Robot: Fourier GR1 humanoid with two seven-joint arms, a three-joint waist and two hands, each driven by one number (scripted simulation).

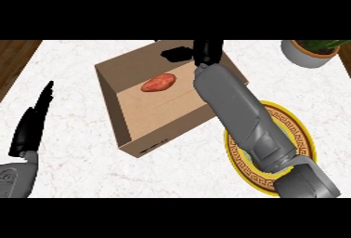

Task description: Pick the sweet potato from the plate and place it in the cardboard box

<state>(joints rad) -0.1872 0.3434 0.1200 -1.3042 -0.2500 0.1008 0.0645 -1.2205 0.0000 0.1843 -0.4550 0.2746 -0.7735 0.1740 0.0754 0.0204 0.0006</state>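
Observation:
A reddish-orange sweet potato [159, 82] lies on the floor of the open cardboard box [130, 130], toward its far side. My right forearm stretches over the box's right wall, and the right hand [205, 52] hangs above the box's far right corner, a little right of the sweet potato and apart from it, fingers relaxed and holding nothing. The yellow-rimmed plate [302, 135] sits right of the box, partly hidden under the forearm, with nothing visible on it. My left hand [31, 125] rests open at the left edge, fingers pointing up.
A grey pot with a green plant [312, 52] stands at the far right corner of the white marble counter. Dark wooden floor shows past the counter's left edge.

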